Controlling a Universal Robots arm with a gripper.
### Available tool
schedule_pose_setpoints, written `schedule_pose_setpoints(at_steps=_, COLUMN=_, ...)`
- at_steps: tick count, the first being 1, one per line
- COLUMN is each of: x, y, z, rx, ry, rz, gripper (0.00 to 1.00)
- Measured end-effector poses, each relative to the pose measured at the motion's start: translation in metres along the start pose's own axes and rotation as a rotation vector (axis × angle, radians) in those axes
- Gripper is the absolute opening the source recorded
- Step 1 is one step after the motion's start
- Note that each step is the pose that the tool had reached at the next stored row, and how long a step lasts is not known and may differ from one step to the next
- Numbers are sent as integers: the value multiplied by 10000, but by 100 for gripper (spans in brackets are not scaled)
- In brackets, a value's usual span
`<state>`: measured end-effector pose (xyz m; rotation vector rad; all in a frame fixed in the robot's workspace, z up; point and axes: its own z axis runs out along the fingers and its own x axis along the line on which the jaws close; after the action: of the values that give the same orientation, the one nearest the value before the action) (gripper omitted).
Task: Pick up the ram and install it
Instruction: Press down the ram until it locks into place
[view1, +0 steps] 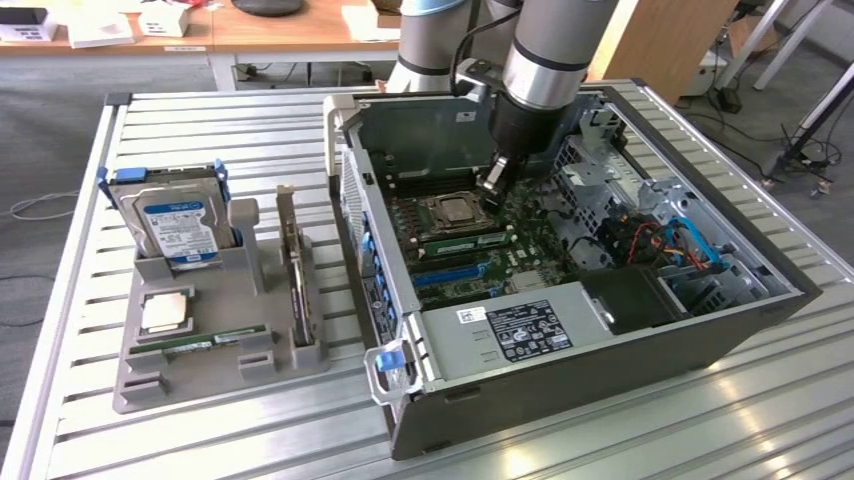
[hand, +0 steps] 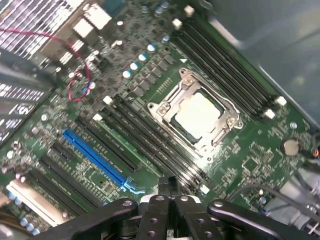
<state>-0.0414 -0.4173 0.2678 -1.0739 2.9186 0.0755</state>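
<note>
My gripper (view1: 494, 188) reaches down into the open computer case (view1: 747, 310) and hangs just above the motherboard by the silver processor socket (view1: 451, 212). In the wrist view its dark fingertips (hand: 167, 186) are pressed together with nothing visible between them, over the end of the black memory slots (hand: 145, 145) beside the socket (hand: 197, 116). A green ram (view1: 200, 342) stick lies flat in the grey holder tray (view1: 214, 375) on the exterior view's left. A second green strip (view1: 470, 244) sits along the slots next to the socket; I cannot tell whether it is seated.
The tray also carries a blue-labelled hard drive (view1: 174, 222), a square silver processor chip (view1: 166, 313) and an upright card (view1: 296, 280). Case walls, a drive cage with cables (view1: 667, 245) and the power supply (view1: 534, 325) surround the motherboard. A blue slot (hand: 95, 155) lies near the fingers.
</note>
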Motion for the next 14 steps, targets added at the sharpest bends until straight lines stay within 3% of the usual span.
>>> schedule_pose_setpoints(at_steps=14, x=0, y=-1, z=10, rx=109, ry=-83, rz=2374, gripper=11)
